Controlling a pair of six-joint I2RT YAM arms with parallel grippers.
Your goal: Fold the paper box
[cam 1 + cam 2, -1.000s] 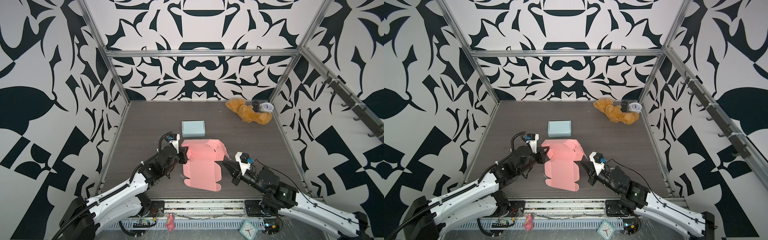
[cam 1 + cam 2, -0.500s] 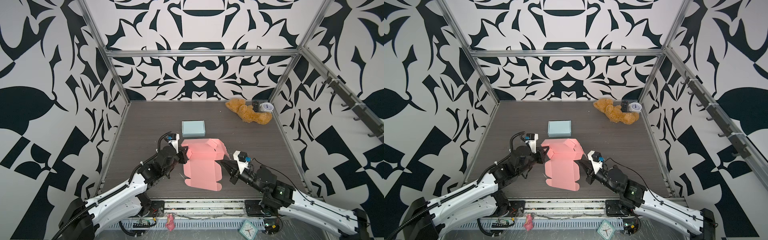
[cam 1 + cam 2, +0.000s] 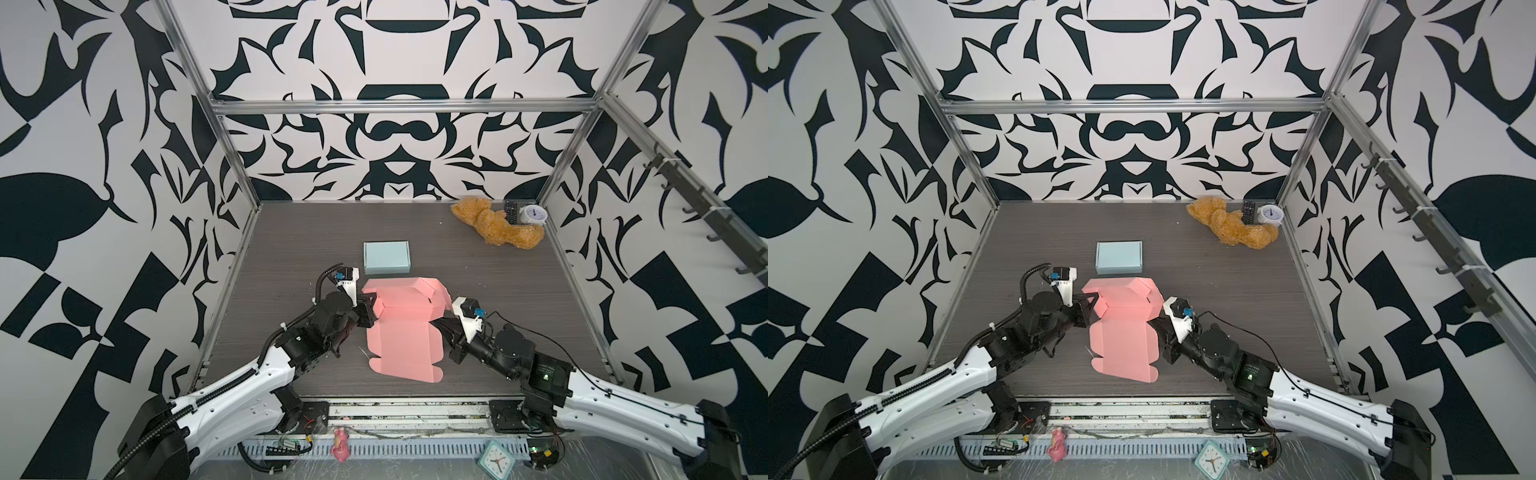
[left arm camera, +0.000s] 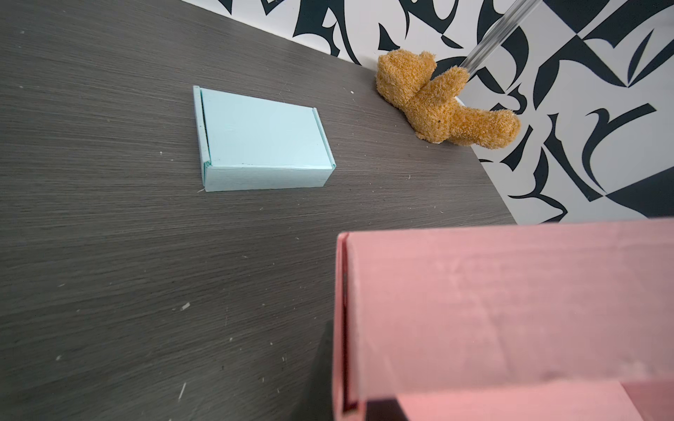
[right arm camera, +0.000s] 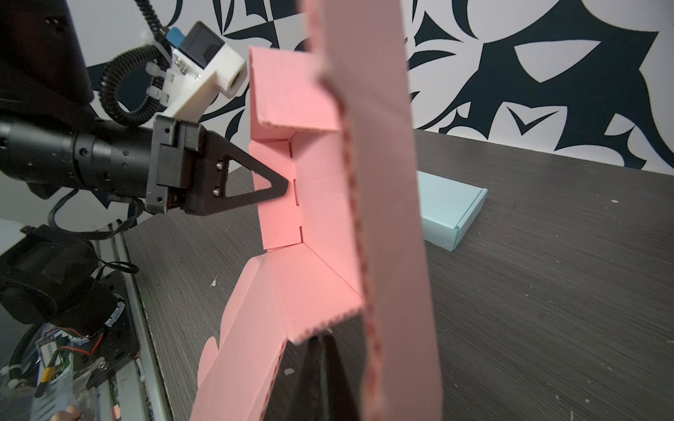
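– Pink corrugated cardboard box blank [image 3: 398,336] is held half-formed above the dark wood-grain table [image 3: 519,299], between both arms. Why the nudging?
– To stand the side walls up, I'd judge. The left gripper [image 5: 282,189], jaws together, pinches one flap. The right gripper [image 5: 321,361], also closed, props the opposite wall from outside.
– Anything unclear?
– The right gripper's tip shows at the card's edge in both top views, but pink wall fills much of the left wrist view.
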